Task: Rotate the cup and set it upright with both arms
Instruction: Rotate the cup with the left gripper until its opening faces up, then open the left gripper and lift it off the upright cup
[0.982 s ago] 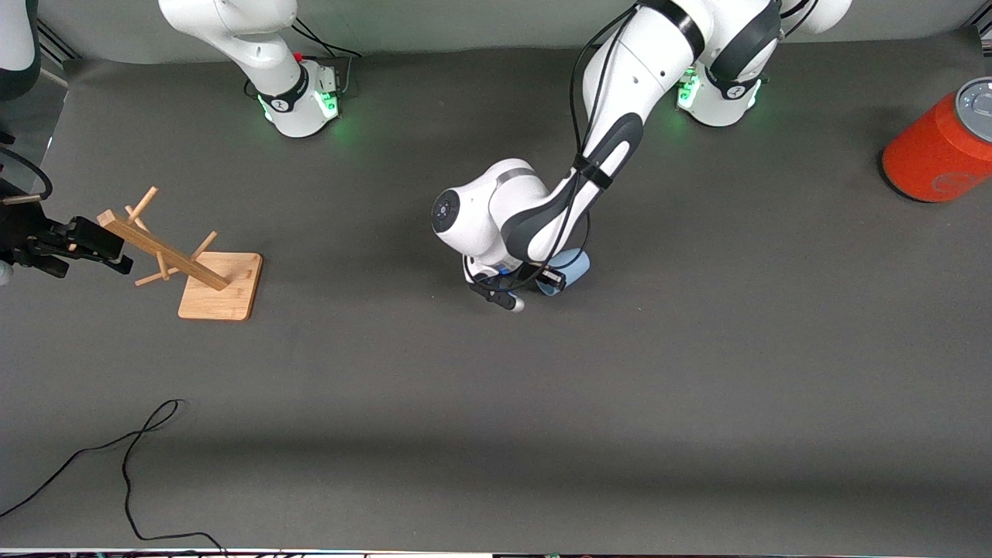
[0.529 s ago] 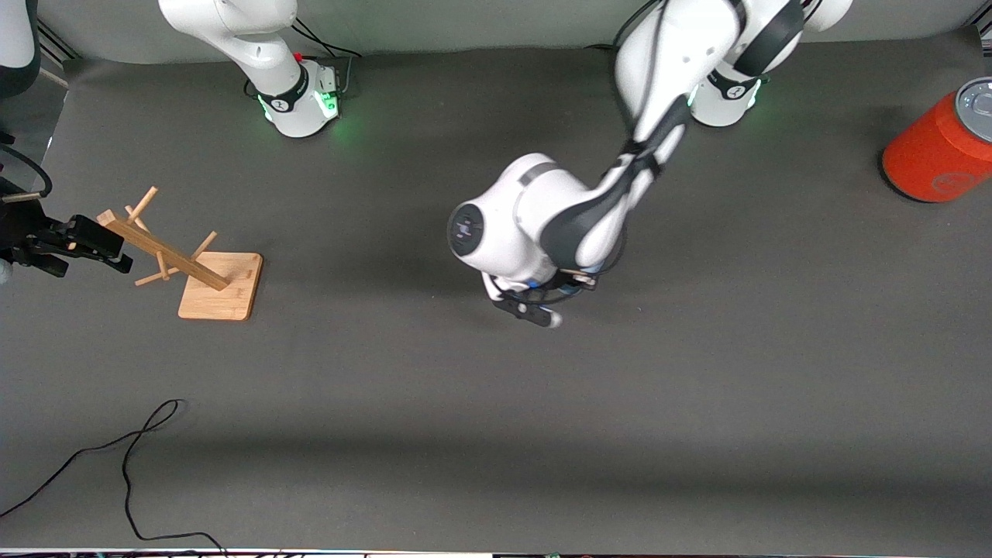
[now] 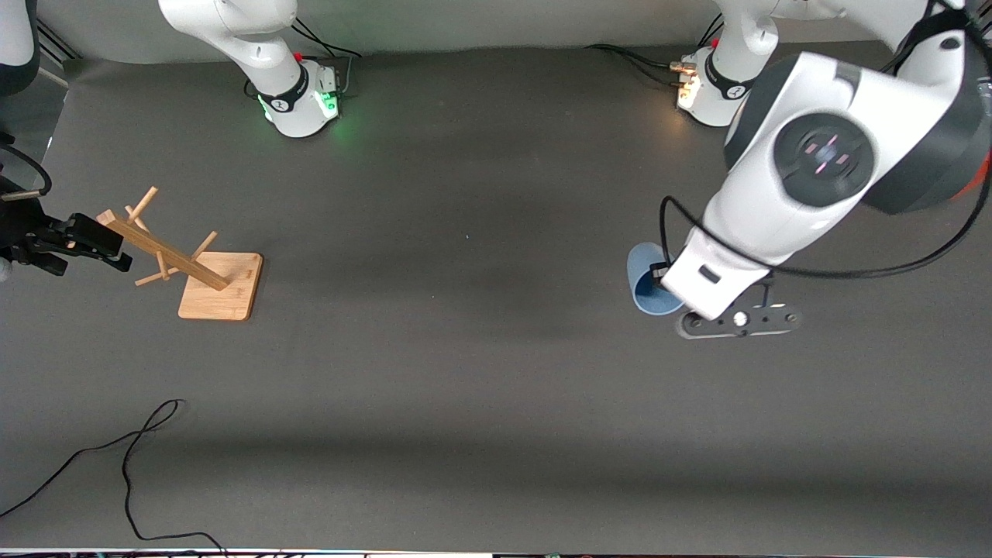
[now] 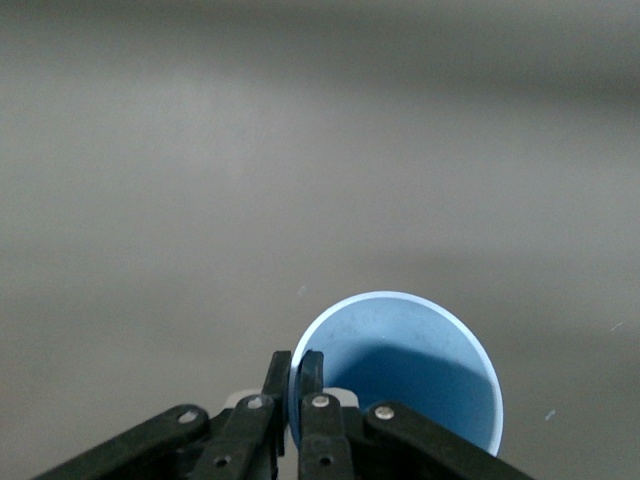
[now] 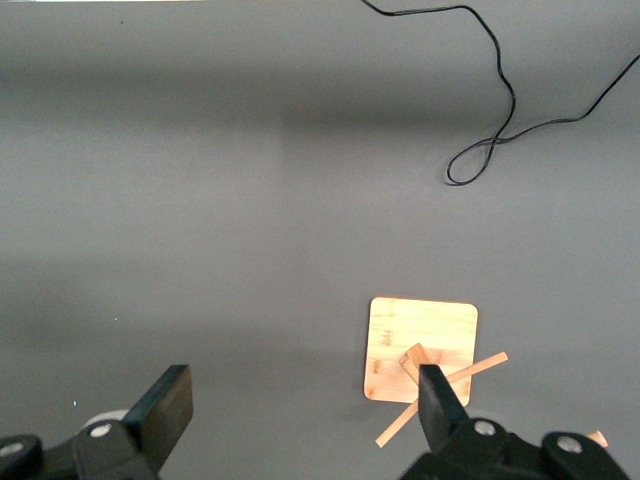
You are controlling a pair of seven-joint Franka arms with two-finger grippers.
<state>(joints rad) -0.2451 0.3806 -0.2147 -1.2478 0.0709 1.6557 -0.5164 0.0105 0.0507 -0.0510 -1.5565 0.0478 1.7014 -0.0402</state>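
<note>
Pinching: left gripper (image 4: pixel 297 372) on cup (image 4: pixel 400 370) rim (mouth up), aloft over table (image 3: pixel 465 349).
Waiting: right gripper (image 5: pixel 300 410), spread wide over rack (image 5: pixel 420 350).

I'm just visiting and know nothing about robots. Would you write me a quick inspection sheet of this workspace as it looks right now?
Surface: dark grey table, matte.
Job's things: pale-blue cup lifted over the left arm's end of the table, its mouth showing to the front camera.
Clutter: wooden peg rack toward the right arm's end; orange canister mostly hidden by the left arm.
Grippers: left gripper shut on the cup's rim, one finger inside, one outside; right gripper open, waiting above the peg rack.
Cables: loose black cable nearer the front camera than the rack.
Surroundings: nothing seen apart from the arm bases.
</note>
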